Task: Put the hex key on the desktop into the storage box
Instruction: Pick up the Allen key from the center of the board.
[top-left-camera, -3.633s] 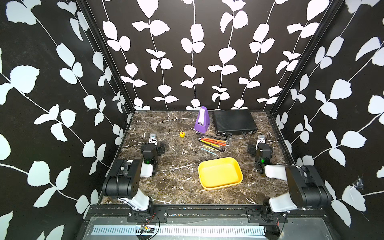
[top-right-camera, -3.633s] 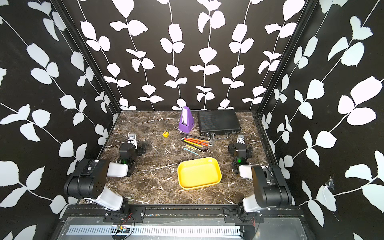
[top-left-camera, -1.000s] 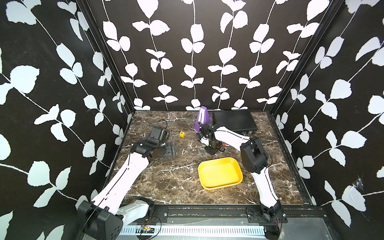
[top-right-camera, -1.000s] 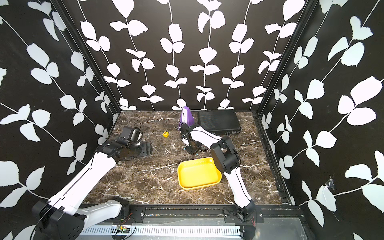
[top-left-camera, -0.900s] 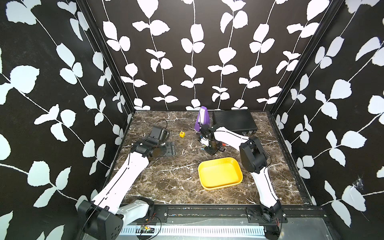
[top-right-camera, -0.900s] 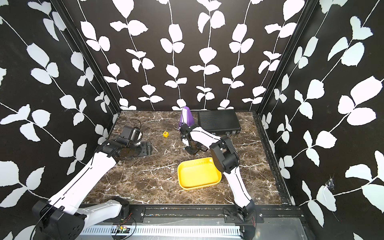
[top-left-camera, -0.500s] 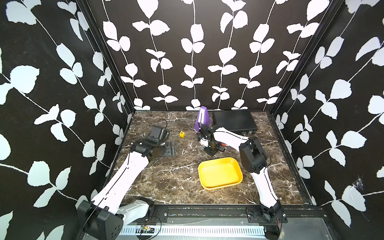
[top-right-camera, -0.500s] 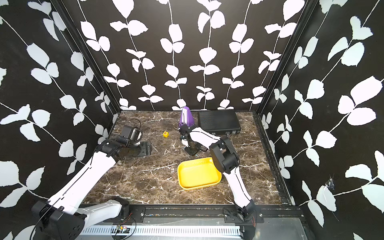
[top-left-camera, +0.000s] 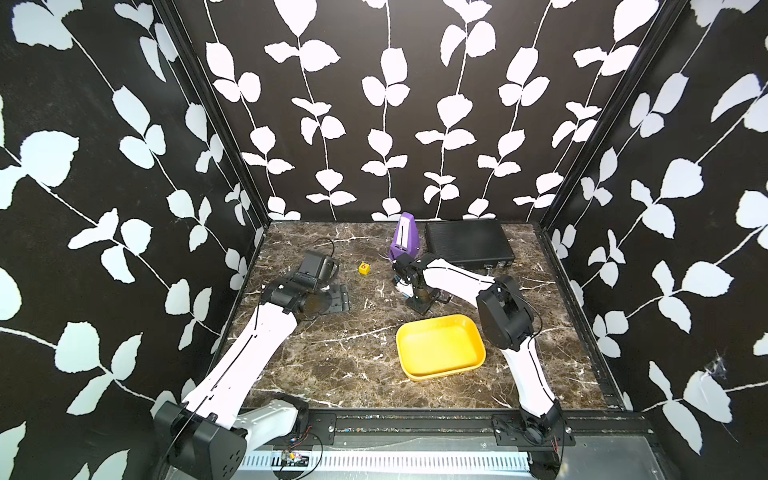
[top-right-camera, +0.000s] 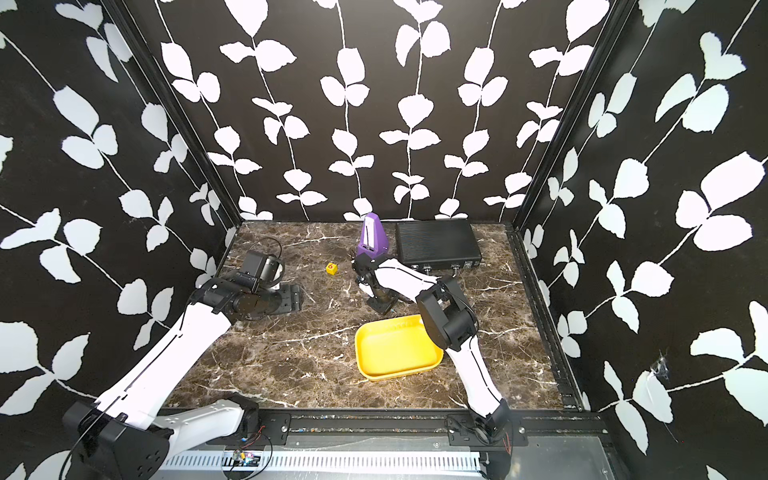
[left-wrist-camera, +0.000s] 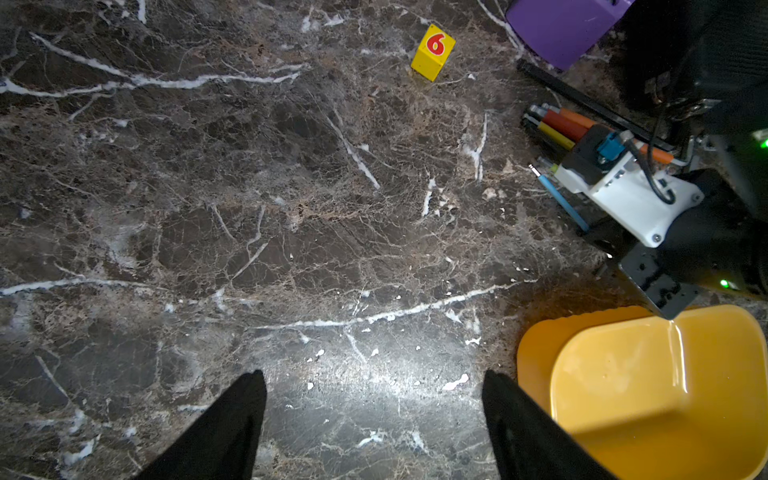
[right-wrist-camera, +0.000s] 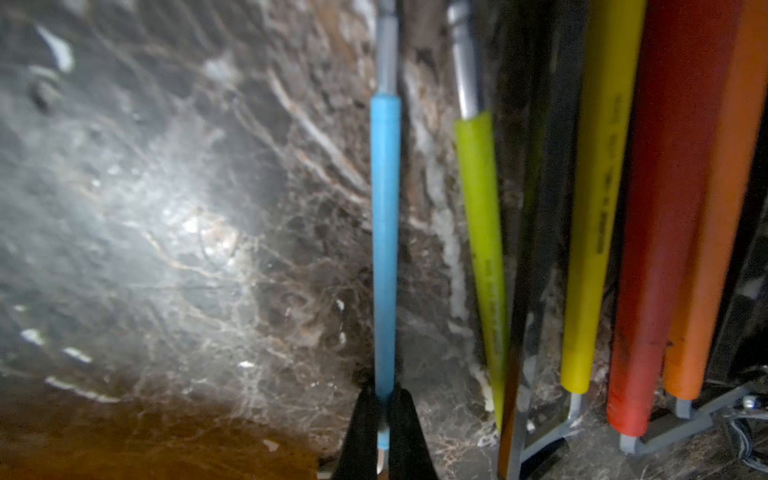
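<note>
Right gripper (right-wrist-camera: 384, 401) pinches blue hex key (right-wrist-camera: 385, 249), apparently on desktop (right-wrist-camera: 166, 249).

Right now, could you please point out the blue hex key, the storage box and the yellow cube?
blue hex key (right-wrist-camera: 384, 249): right wrist view, middle of its blue sleeve.
storage box (top-left-camera: 436, 349): a top view, bare floor.
yellow cube (left-wrist-camera: 435, 43): left wrist view, numbered face.

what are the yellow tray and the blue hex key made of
The storage box looks like glossy moulded plastic: soft highlights, rounded rim. The blue hex key shows a grey metal shaft inside a matte blue sleeve, perhaps plastic or rubber.
</note>
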